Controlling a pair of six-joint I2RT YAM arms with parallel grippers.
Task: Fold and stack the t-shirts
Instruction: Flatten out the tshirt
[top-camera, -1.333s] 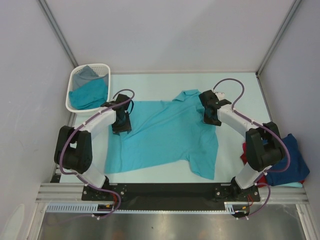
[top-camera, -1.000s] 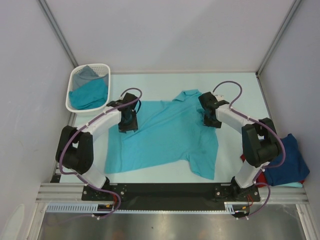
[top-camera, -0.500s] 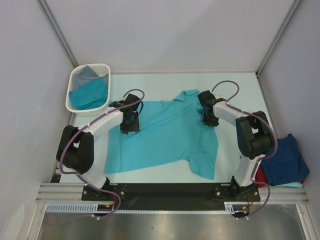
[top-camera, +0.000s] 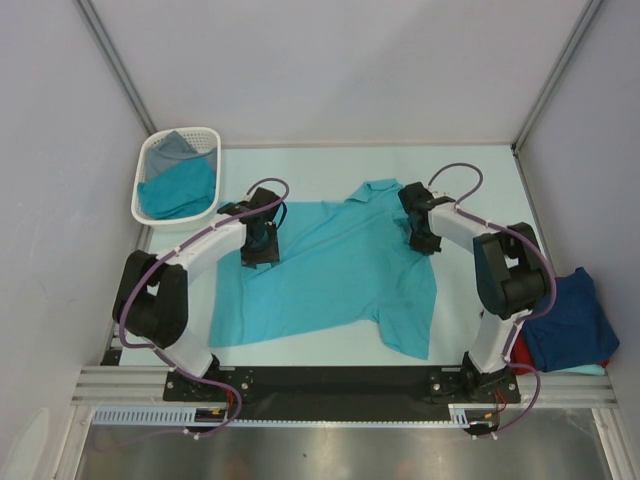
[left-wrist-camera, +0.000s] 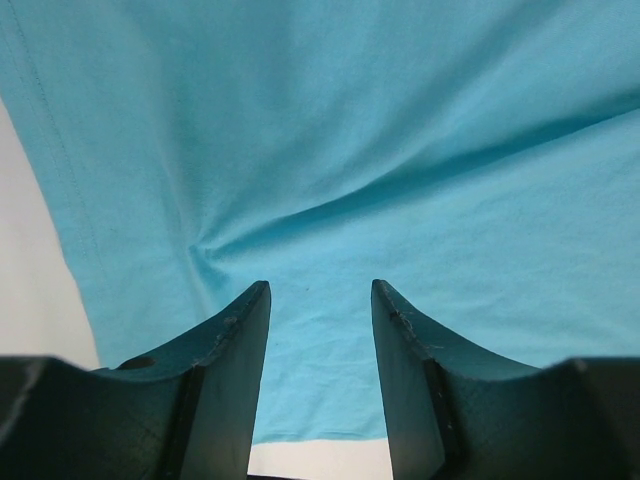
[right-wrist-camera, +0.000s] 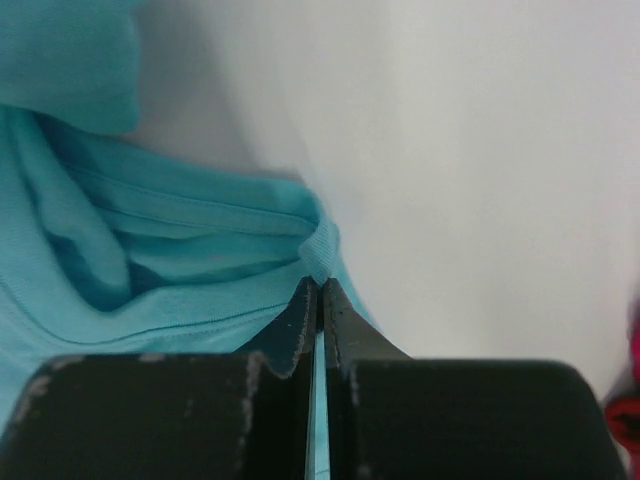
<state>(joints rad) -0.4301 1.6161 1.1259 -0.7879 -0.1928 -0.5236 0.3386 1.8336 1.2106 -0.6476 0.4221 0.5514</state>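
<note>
Now right end effector (right-wrist-camera: 320, 287) clamped onto teal t-shirt (top-camera: 330, 270).

Top cam: fixed, high behind the arm bases (top-camera: 200, 375), tilted down and forward. Far enough to take in the whole table (top-camera: 480, 170); bases at bottom edge, basket (top-camera: 185, 130) upper left.
Left wrist cam: looks out along the left fingers (left-wrist-camera: 225, 380) at bottom of frame, very near the teal t-shirt (left-wrist-camera: 400, 120); cloth nearly fills it, table sliver at left edge.
Right wrist cam: same mount, right fingers (right-wrist-camera: 290, 350) bottom centre, close on the shirt's bunched edge at left, bare table on the right.
Overlap: all three see the teal t-shirt. Each wrist view is a small patch of the top view.
</note>
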